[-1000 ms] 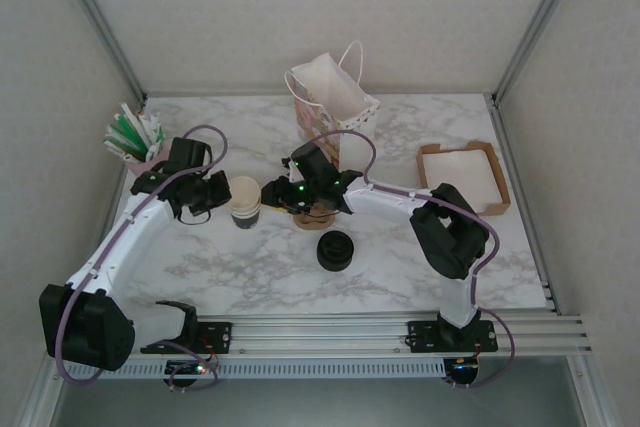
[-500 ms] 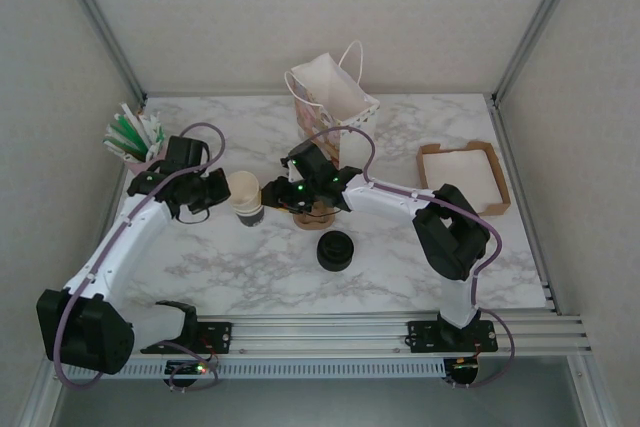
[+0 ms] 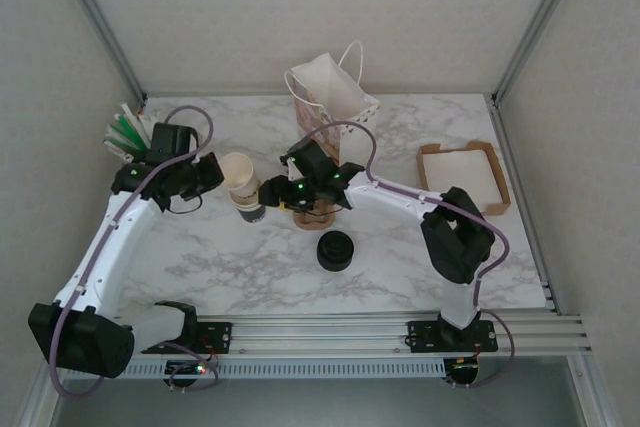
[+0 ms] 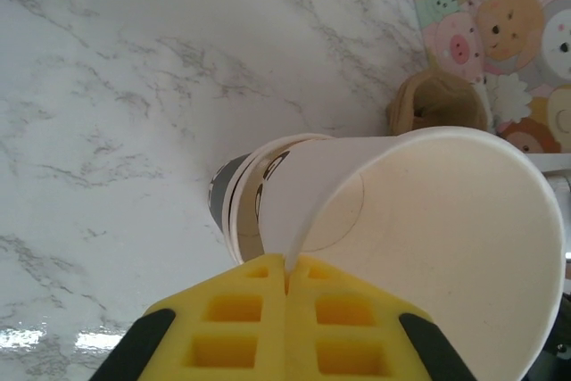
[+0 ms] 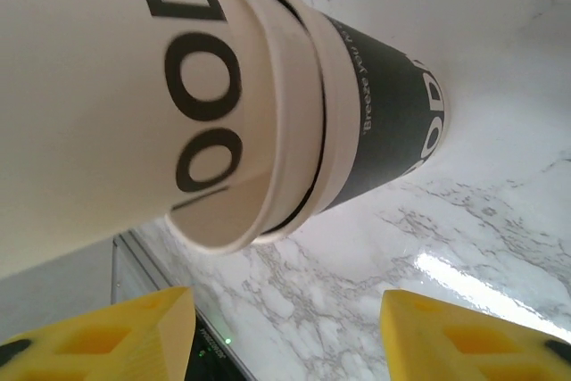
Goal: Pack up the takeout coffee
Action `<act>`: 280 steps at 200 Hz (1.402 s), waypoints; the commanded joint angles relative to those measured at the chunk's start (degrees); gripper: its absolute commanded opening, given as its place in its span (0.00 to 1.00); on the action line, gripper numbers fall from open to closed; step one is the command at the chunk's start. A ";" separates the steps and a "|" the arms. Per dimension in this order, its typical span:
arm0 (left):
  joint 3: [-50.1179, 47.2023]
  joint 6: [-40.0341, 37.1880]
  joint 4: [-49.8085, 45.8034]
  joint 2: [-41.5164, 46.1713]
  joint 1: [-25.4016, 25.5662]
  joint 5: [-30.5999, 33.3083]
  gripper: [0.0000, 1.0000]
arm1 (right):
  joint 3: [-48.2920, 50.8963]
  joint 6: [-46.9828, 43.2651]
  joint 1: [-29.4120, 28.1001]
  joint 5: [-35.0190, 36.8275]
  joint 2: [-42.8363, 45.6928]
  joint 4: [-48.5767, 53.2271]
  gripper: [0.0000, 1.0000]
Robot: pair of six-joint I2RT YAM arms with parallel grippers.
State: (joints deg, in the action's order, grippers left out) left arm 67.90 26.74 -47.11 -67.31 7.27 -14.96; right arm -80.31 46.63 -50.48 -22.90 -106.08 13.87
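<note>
My left tool pinches the rim of the tilted paper cup; my right tool gapes empty near its base.

Nested paper cups sit left of centre on the table. The stack of black lids stands nearer, to their right. The paper bag stands behind, the cardboard tray far right, the stirrer holder rear left.
</note>
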 commanded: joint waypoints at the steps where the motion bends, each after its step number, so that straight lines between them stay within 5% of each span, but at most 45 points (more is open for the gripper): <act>1: 3.89 -1.02 -3.67 2.17 -0.33 1.28 0.00 | -1.33 -3.28 -0.54 2.97 5.96 3.56 0.68; 30: 6.24 -0.40 -5.68 3.61 1.47 1.55 0.00 | 1.35 -5.97 -0.59 6.59 12.00 7.23 0.81; 48: 7.33 0.45 -6.91 4.64 3.43 2.16 0.00 | 4.33 -7.45 -0.59 9.79 17.03 9.78 0.99; 127: 6.64 8.97 -9.37 6.93 21.02 10.07 0.00 | 15.13 -10.57 0.90 29.82 36.82 27.07 0.99; 176: 0.00 15.05 -7.82 5.86 31.94 12.76 0.00 | 19.92 -11.46 3.43 29.83 43.33 33.03 0.99; 280: -18.77 17.83 2.14 3.94 36.06 9.29 0.00 | 28.86 -17.64 3.72 30.17 42.76 27.24 0.99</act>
State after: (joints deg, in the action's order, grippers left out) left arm 52.51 43.57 -48.97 -63.18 42.68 -4.60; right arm -52.99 31.40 -47.05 6.07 -61.39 42.33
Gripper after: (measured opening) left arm 0.053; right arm 0.988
